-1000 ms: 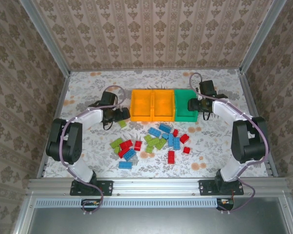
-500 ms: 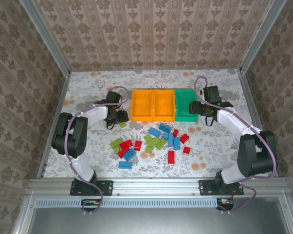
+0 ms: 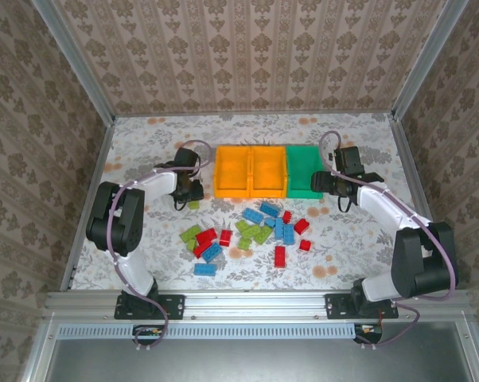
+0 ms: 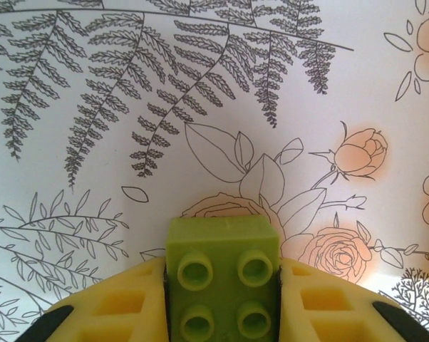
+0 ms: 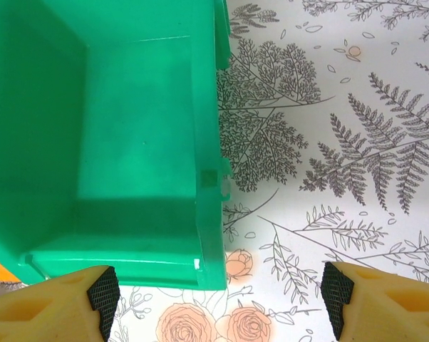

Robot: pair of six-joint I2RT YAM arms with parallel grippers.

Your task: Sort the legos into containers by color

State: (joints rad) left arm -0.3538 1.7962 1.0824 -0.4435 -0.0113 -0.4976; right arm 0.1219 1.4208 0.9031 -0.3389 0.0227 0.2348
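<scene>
Loose red, blue and light green legos [image 3: 251, 231] lie scattered in the middle of the table, in front of the containers. The containers stand in a row: two orange bins [image 3: 221, 185] [image 3: 281, 185] and a green bin [image 3: 294, 191]. My left gripper [image 3: 192, 197] is down at the tabletop, left of the orange bins. The left gripper [image 4: 223, 303] is shut on a light green lego [image 4: 223, 274], studs facing the camera. My right gripper [image 3: 325, 181] stands open at the green bin's right side. The right gripper [image 5: 221, 296] holds nothing, and the green bin [image 5: 209, 214] looks empty.
The floral table cover runs to metal frame rails on the left, right and back. Bare table lies left of my left gripper and right of the green bin [image 5: 343, 178]. The lego pile sits between the two arms.
My left gripper has gone from open to shut on the light green lego. The right gripper has drifted right, off the green bin toward its right edge.
</scene>
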